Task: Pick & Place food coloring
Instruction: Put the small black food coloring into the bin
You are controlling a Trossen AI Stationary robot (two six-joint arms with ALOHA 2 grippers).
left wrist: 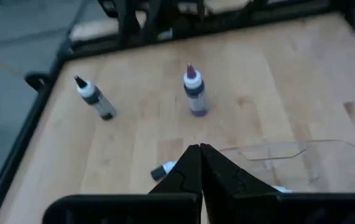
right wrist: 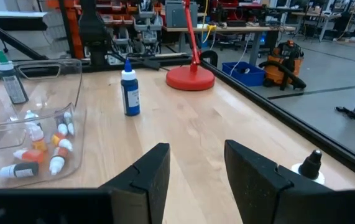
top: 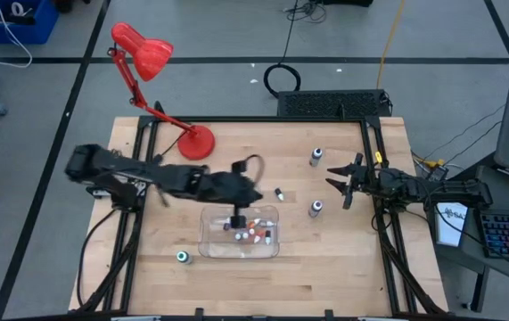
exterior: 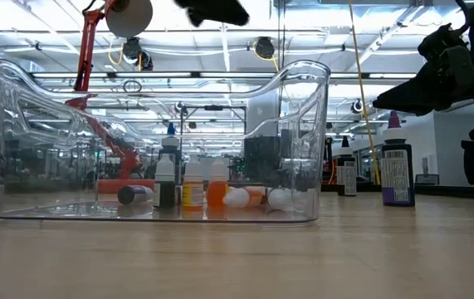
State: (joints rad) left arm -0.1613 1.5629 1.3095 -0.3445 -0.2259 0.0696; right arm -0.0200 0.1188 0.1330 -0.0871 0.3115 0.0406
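I read this job as a good way along but not finished. The clear tray (top: 209, 234), at about 6 o'clock of the counter's (top: 325, 259) middle, already holds a cluster of food coloring bottles (top: 252, 235); from the low view some stand upright and others lie on their sides, white caps showing. My left claw (top: 236, 219) hangs over the tray with its fingers pinched together on nothing, so I judge it has nothing in hand right now. Still loose on the counter I count five: one teal-capped bottle (top: 183, 257) at 8 o'clock of the tray, a blue-capped one under my left arm, a small one lying down (top: 279, 193) just off the tray's 1 o'clock corner, and two upright ones, the nearer (top: 315, 209) at 3 o'clock and the farther (top: 316, 157) at 2 o'clock. My right claw (top: 343, 183) hovers between those two, jaws partly apart and empty. Those five are what I take to be left.
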